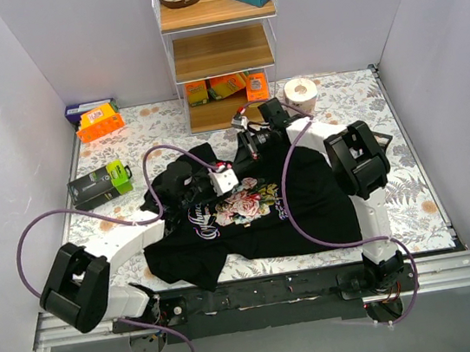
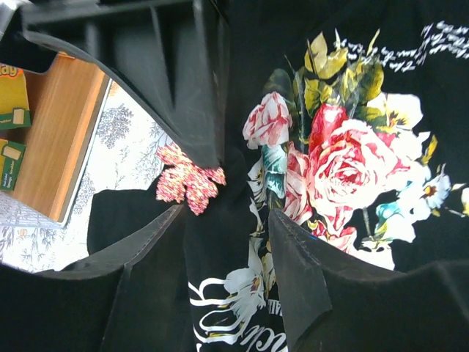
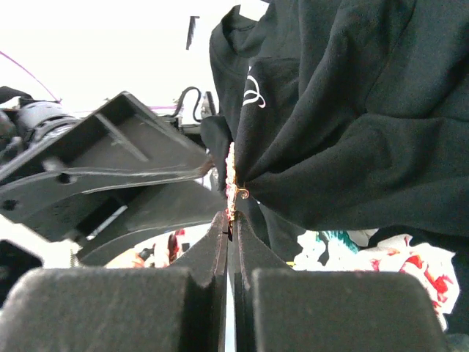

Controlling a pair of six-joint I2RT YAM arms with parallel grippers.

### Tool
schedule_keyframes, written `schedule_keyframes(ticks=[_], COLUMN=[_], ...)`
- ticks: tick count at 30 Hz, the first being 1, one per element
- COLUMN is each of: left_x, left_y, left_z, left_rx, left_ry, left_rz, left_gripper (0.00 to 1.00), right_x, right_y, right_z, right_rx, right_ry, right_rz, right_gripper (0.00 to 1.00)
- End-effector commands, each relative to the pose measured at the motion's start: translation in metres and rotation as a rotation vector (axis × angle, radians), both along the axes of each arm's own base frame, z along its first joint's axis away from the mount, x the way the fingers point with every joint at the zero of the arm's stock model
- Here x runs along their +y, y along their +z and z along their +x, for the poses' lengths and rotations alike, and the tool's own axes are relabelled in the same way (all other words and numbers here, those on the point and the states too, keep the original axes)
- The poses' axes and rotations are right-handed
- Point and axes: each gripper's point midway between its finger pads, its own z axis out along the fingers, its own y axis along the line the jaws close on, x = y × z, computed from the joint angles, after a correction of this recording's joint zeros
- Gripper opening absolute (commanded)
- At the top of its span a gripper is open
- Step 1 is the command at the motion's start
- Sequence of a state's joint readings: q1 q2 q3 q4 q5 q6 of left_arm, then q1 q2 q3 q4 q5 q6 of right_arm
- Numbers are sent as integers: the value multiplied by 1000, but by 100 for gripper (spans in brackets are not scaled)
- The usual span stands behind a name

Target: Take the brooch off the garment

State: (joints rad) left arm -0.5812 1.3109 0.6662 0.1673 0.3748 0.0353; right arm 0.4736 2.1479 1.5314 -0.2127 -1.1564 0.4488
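Grip check: right gripper [image 3: 231, 220] is clamped on the brooch [image 3: 231, 165], its 2 fingers pressed together with the pin's lower end between the tips. From the right wrist the brooch shows edge-on, long axis running straight out along the finger line. A small gold clasp wire [image 3: 242, 193] hooks off its right side into the black T-shirt [image 3: 352, 132], and the cloth is drawn to a tight peak at that one spot. So the fabric lies to the right of the pin in this view. My judgement: the pull must go away from that peak, sideways to the pin's flat face, not along its length. From the left wrist the brooch reads as a red-pink, maple-leaf shape lying just off the shelf side of the rose print [image 2: 344, 161]. Left gripper [image 2: 226, 213] stands released, its 2 fingers apart and straddling a fold of T-shirt just beside the brooch, pinching nothing. The right arm is the one on the pin, and the left is next nearest. In the top view the right arm rises from its base, bends at a high elbow and reaches in over the chest of the shirt. The left arm lies low along the floral table [image 1: 364, 96], its wrist over the print. Shelf unit [image 1: 219, 51] stands beyond.
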Motion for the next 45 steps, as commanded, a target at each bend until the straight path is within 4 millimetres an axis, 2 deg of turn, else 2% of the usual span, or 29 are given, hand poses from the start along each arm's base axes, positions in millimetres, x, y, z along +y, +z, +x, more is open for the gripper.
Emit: schedule_keyframes(ticks=[1, 9, 14, 19, 32, 36, 38, 40, 43, 45], left_x=[-8, -23, -23, -27, -34, -38, -39, -41, -41, -42], left_y=[14, 18, 24, 17, 16, 13, 10, 9, 9, 10], left_z=[18, 30, 41, 36, 37, 28, 24, 21, 24, 27], left_rx=[-125, -140, -170, -154, -192, -214, -220, -234, -234, -238], left_ry=[-22, 0, 44, -1, -22, -56, -68, -78, -62, -51], left_rz=[51, 36, 33, 59, 74, 88, 98, 102, 100, 100], left_gripper=[48, 44, 42, 40, 31, 33, 39, 40, 38, 32], right_x=[-9, -16, -20, -20, -20, -19, -19, -18, -17, -16], right_y=[14, 15, 12, 16, 17, 16, 16, 15, 14, 15], right_z=[2, -3, -1, 1, -6, -7, -8, -9, -10, -11], right_rx=[67, 87, 99, 73, 68, 68, 68, 71, 70, 63], right_ry=[24, 45, 27, 30, 38, 38, 39, 41, 43, 47], right_rz=[87, 130, 120, 136, 134, 129, 129, 128, 126, 129], right_gripper=[1, 1, 1, 1, 1, 1, 1, 1, 1, 1])
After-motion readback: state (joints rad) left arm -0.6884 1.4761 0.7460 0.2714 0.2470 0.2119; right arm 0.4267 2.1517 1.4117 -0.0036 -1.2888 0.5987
